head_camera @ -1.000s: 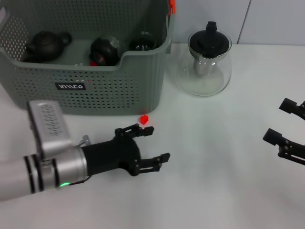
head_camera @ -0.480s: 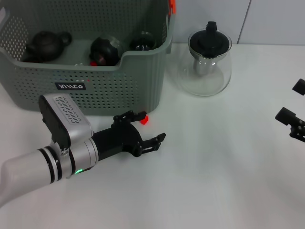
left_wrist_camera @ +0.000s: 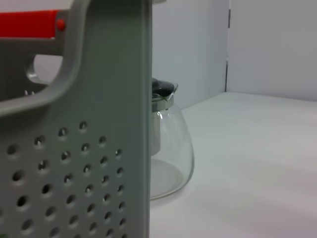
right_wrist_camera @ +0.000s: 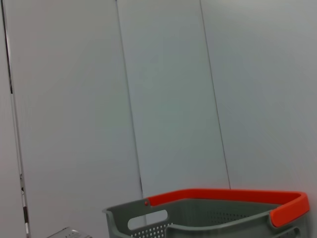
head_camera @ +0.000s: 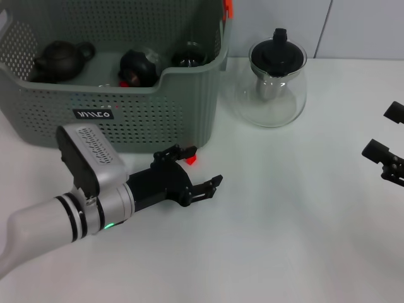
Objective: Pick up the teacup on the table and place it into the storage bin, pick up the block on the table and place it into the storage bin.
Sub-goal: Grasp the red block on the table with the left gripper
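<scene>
Currently the left pincer (head_camera: 194, 169) sits low over the white bench (head_camera: 284, 221), just in front of the near right corner of the large grey-green perforated plastic storage bin (head_camera: 126, 120), fingers spread wide, holding nothing. A small red block (head_camera: 190, 159) lies on the bench right by the bin's front wall, next to the upper finger and partly hidden by it; contact can't be confirmed. Inside the bin: a dark brown clay teapot (head_camera: 60, 59) at the left, a round black pot with a knobbed lid (head_camera: 139, 66) mid, and a dark cup-like vessel (head_camera: 189, 57) toward the right; too dark to tell which one is the teacup. The bin carries a black-and-white logo label (head_camera: 93, 114) on the front and an orange tab (head_camera: 227, 7) on the far right rim. A clear glass teapot with black lid (head_camera: 275, 79) stands on the bench just right of the bin; the left wrist view shows it (left_wrist_camera: 166, 144) behind the bin's corner (left_wrist_camera: 89, 148). The right pincer (head_camera: 388, 145) is at the right edge, well apart from everything, fingers apart and empty. The right wrist view catches only the bin's orange-trimmed rim (right_wrist_camera: 223, 198) and a wall.
</scene>
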